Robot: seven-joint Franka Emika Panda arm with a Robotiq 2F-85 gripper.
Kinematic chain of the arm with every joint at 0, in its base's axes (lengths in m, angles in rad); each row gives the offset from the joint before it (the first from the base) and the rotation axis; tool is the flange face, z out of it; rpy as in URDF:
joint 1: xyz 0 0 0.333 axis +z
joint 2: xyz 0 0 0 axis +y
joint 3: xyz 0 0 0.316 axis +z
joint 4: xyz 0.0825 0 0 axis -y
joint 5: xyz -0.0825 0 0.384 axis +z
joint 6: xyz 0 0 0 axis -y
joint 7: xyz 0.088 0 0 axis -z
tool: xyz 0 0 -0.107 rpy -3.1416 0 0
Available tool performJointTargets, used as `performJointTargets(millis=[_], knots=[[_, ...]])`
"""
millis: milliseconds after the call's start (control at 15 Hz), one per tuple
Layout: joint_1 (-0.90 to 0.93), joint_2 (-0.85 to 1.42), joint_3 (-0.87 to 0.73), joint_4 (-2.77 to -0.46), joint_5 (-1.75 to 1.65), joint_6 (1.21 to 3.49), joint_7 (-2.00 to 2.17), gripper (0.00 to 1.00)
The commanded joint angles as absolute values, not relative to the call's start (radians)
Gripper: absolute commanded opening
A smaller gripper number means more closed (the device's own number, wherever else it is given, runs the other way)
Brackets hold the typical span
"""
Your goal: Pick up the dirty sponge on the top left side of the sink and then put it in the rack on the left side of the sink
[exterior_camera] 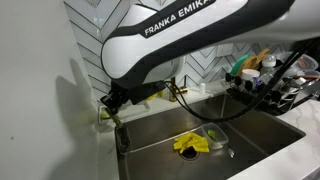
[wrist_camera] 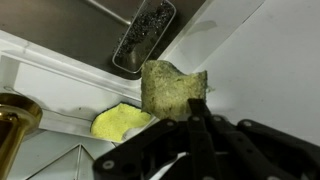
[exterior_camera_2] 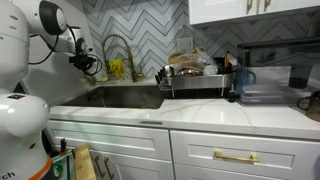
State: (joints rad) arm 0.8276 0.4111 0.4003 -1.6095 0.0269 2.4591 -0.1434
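clearly, the jaws clenched on the sponge (wrist_camera: 172, 90), holding it above the sink's (exterior_camera: 262, 140) far left corner, near the rack (wrist_camera: 145, 35).

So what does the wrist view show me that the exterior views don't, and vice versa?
Wrist only: the dirty sponge close up, upright at the tips of the gripper, seemingly pinched. Exterior only: the yellow cloth lying in the sink, the black dish rack, the whole arm. Both: the brass faucet and the sink's rim.
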Motion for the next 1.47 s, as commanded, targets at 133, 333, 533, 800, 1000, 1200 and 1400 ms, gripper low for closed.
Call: performJointTargets(millis=[133,333,533,800,1000,1200,1400], knots=[[0.767,0.423,0.443,-1.653,0.122,2.531,-0.152,0.0],[0.725,0.445,0.487,-1.659,0.205,2.569,-0.182,0.0],[0.674,0.467,0.542,-1.666,0.287,2.583,-0.233,0.0],[0.631,0.493,0.573,-1.676,0.327,2.571,-0.262,0.0],[0.598,0.52,0.605,-1.677,0.344,2.569,-0.291,0.0],[0.575,0.524,0.624,-1.693,0.344,2.589,-0.285,0.0],[0.555,0.549,0.649,-1.683,0.345,2.59,-0.285,0.0]])
